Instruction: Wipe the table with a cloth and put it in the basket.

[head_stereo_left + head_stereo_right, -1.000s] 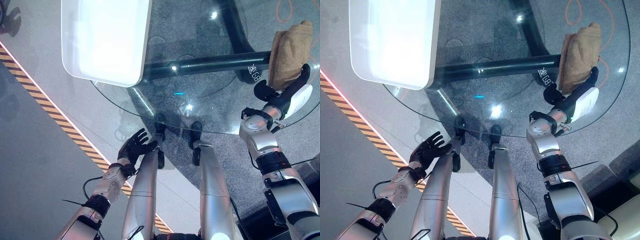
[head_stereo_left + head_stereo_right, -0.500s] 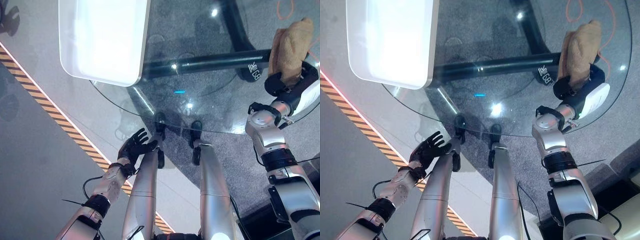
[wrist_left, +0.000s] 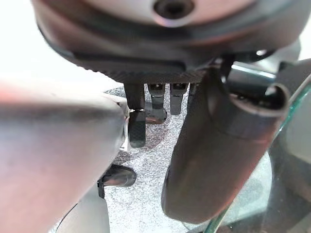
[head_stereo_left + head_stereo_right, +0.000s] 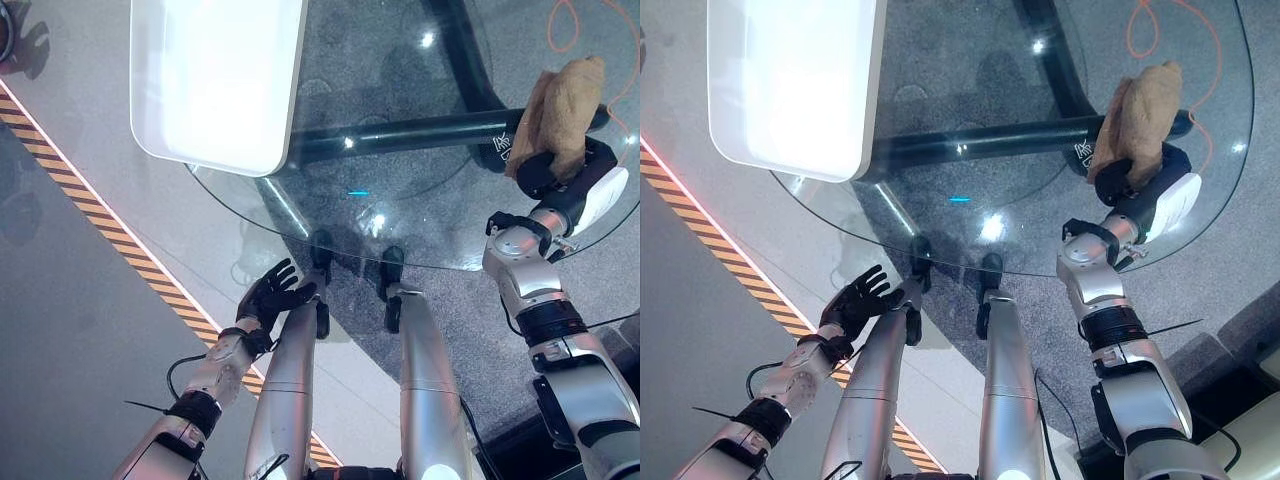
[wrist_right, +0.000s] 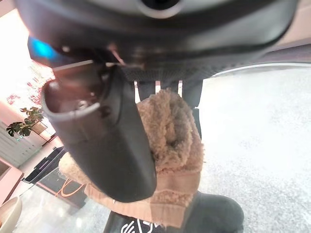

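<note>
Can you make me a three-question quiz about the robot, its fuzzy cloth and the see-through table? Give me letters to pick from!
1. Where is the fuzzy tan cloth?
A. in the white basket
B. on the round glass table, at the robot's right
C. on the floor

2. What colour is the rectangular basket?
A. white
B. red
C. green

3. What is the right hand doing?
A. hanging open, apart from everything
B. gripping the cloth
C. holding the basket

Answers: 1 B, the cloth lies on the glass. 2 A, the basket is plain white. 3 B, its fingers and thumb close round the cloth. The left hand stays open, low beside the table.

Tan fleecy cloth [image 4: 558, 112], apparently bunched, on glass table [image 4: 400, 215]
</note>
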